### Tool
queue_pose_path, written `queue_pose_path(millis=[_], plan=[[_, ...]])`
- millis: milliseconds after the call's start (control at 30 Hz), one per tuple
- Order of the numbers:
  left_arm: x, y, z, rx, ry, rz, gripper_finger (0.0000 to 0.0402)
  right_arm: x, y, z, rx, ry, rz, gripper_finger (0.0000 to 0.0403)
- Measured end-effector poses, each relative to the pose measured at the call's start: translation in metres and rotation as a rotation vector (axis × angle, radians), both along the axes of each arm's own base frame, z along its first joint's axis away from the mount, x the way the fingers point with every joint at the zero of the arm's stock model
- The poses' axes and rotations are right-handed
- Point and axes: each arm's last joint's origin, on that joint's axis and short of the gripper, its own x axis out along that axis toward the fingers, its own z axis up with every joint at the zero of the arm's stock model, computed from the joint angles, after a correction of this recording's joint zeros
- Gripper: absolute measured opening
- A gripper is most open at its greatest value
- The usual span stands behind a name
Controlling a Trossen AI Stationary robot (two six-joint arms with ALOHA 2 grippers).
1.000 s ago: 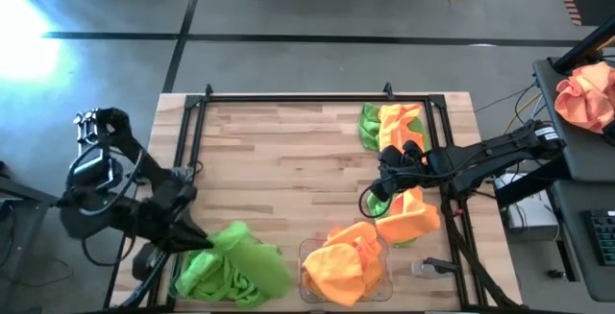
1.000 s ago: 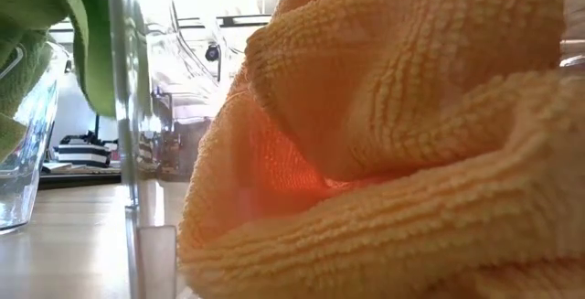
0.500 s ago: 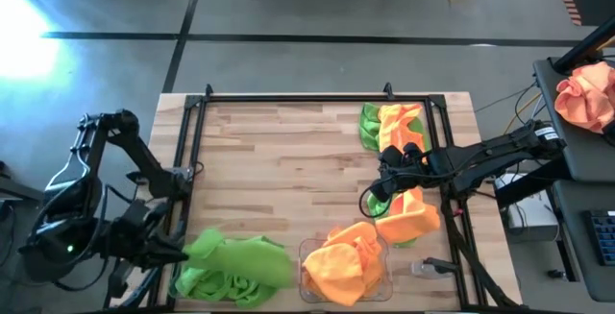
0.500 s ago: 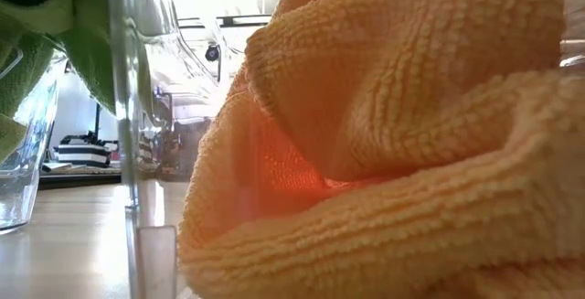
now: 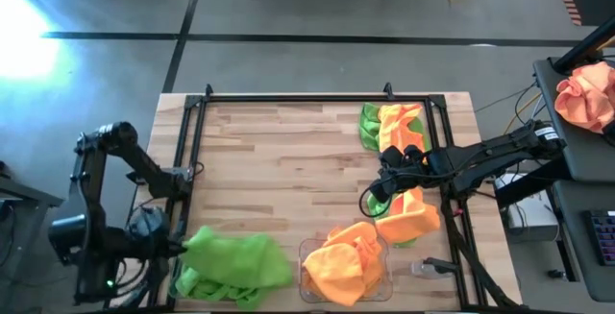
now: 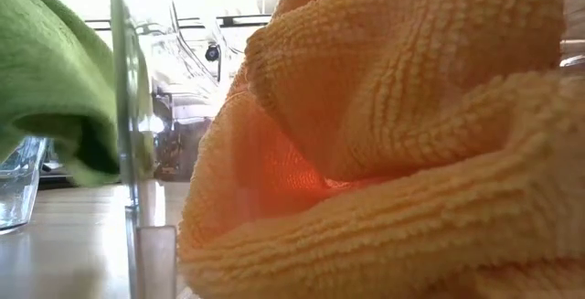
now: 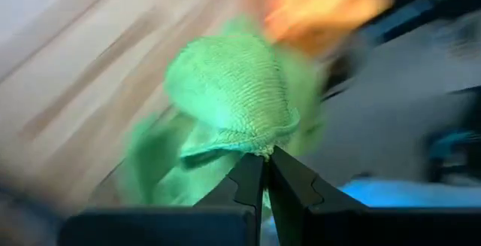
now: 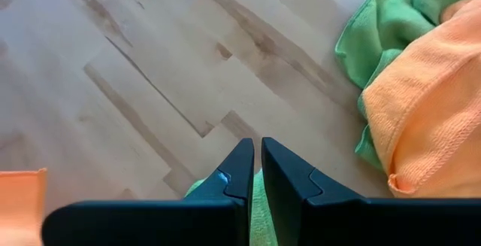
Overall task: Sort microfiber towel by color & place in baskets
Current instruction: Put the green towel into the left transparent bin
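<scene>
Jaws pinched on green towel point(image 7: 225, 95), L arm low

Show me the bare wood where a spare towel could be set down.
Free: the table's whole middle and far-left stretch, bordered by the black frame, the green towels and the right pincer. Crowded: the near edge and right side, with orange towels and the mixed pile.

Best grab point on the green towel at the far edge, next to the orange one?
Take the green towel on its exposed left fold, coming straight down. Its middle tucks under the orange towel, but the left edge lies free of the orange.
</scene>
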Motion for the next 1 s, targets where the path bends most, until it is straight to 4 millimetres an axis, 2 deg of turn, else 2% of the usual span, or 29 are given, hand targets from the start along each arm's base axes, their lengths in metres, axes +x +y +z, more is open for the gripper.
queue_pose_path(millis=[100,267,500,767,1000], plan=[[-0.002,-0.007,-0.009,-0.001,0.138,0.018,0.0001,0.000,0.000,0.000,0.002,0.000,0.001,0.0022],[0.000,-0.019,-0.016,0.000,0.158,0.014,0.0001,0.000,0.000,0.000,0.001,0.000,0.001,0.0022],[0.002,-0.022,-0.019,-0.003,0.162,0.049,0.0010,0.000,0.000,0.000,0.000,0.001,0.003,0.0022],[0.008,-0.021,-0.018,-0.033,0.159,0.090,0.0067,0.000,0.000,0.000,0.000,0.002,0.004,0.0022],[0.014,-0.029,-0.016,-0.142,0.135,0.093,0.0116,0.000,0.000,0.000,-0.006,0.009,0.022,0.0022]])
